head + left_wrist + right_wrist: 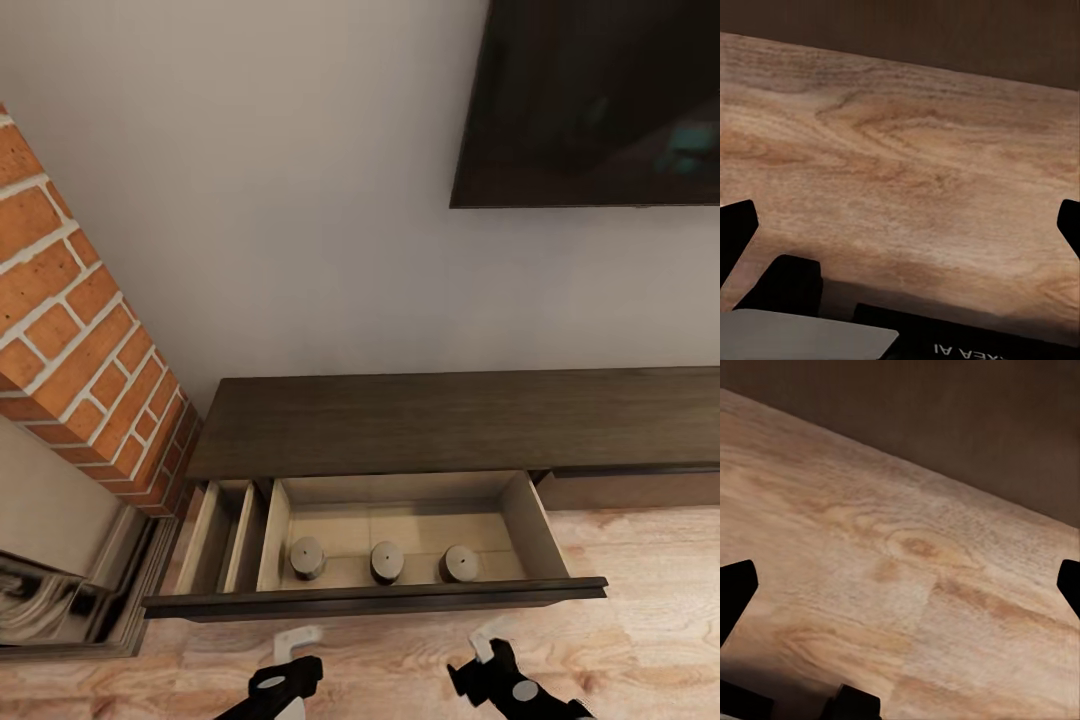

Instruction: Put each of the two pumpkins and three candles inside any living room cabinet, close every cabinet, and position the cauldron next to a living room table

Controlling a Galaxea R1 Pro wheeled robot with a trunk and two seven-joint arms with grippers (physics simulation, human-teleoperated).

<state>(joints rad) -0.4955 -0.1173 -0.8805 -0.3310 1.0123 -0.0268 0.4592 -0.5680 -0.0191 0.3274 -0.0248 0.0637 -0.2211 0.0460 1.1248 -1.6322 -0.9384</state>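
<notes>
The cabinet [450,420] is a long, low dark-brown unit against the wall. One drawer [380,598] is pulled out toward me. In a row along the drawer's front, on its tan floor, stand three candles [306,557] [386,561] [460,563]. My left gripper [288,662] and right gripper [492,655] hang low just in front of the drawer front. Both are open and empty. In the wrist views the left gripper [900,225] and right gripper [900,585] have their fingertips spread wide over bare wood floor. The pumpkins and the cauldron are out of view.
A brick chimney column [80,330] rises at the left, with a shiny fireplace surround [60,600] below it close to the drawer's left end. A dark TV screen [600,100] hangs on the wall above the cabinet. Light wood floor [640,640] lies to the right.
</notes>
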